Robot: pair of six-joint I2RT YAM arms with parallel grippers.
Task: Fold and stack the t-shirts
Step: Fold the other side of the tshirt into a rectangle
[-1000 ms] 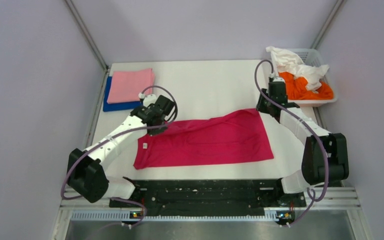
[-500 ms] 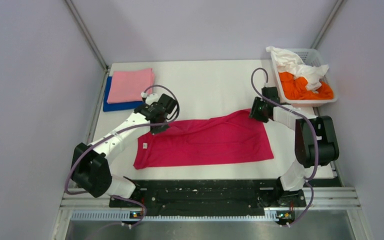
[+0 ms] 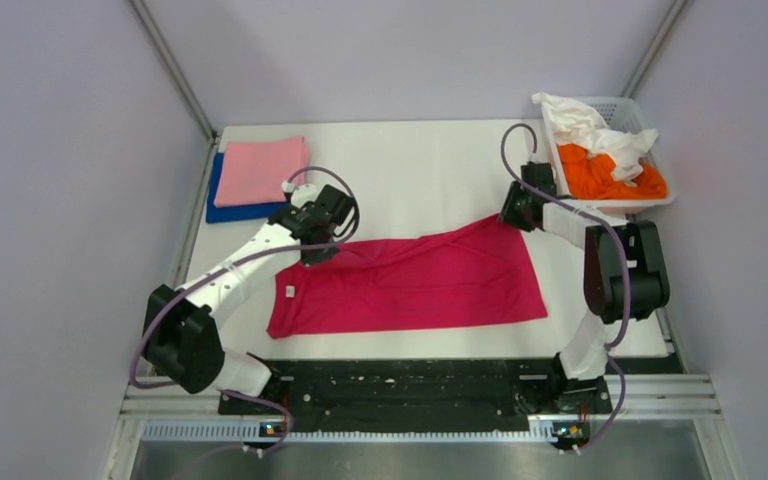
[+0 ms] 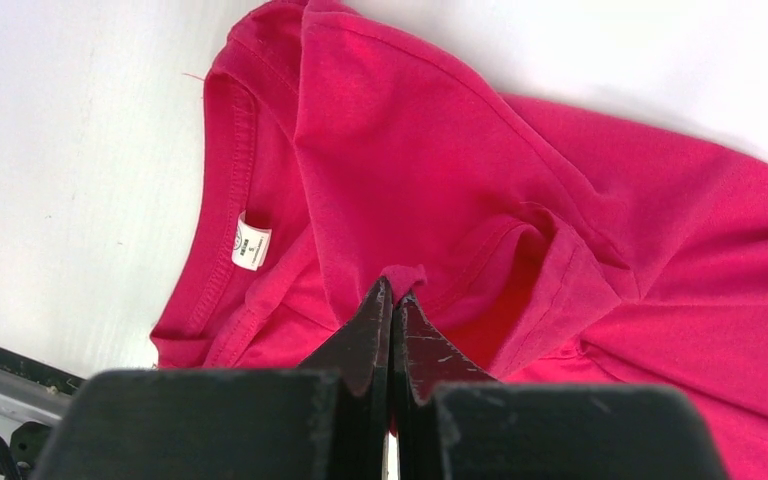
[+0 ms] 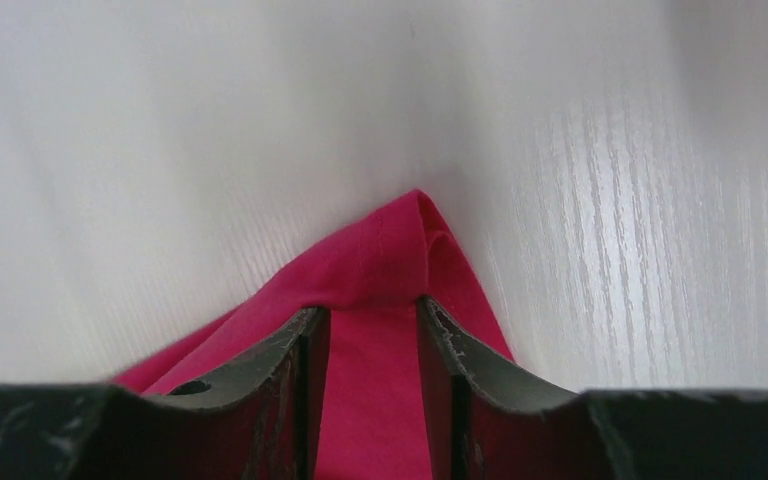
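A magenta-red t-shirt (image 3: 410, 285) lies spread across the middle of the table, collar and label to the left. My left gripper (image 3: 315, 250) is shut on a small pinch of its cloth near the shoulder; the wrist view shows the fingertips (image 4: 393, 290) closed on a fold of the shirt (image 4: 560, 200). My right gripper (image 3: 513, 215) is at the shirt's far right corner. In the right wrist view its jaws (image 5: 372, 310) stand apart, low on the table, with the corner of the shirt (image 5: 390, 250) lying between them.
A folded light pink t-shirt (image 3: 260, 168) rests on a folded royal blue one (image 3: 222, 210) at the back left. A white slotted basket (image 3: 625, 104) at the back right holds a crumpled orange shirt (image 3: 610, 178) and a white one (image 3: 585, 125).
My right gripper has come down to the shirt's far right corner, its jaws now around that corner. The left gripper has kept its pinch and barely moved.
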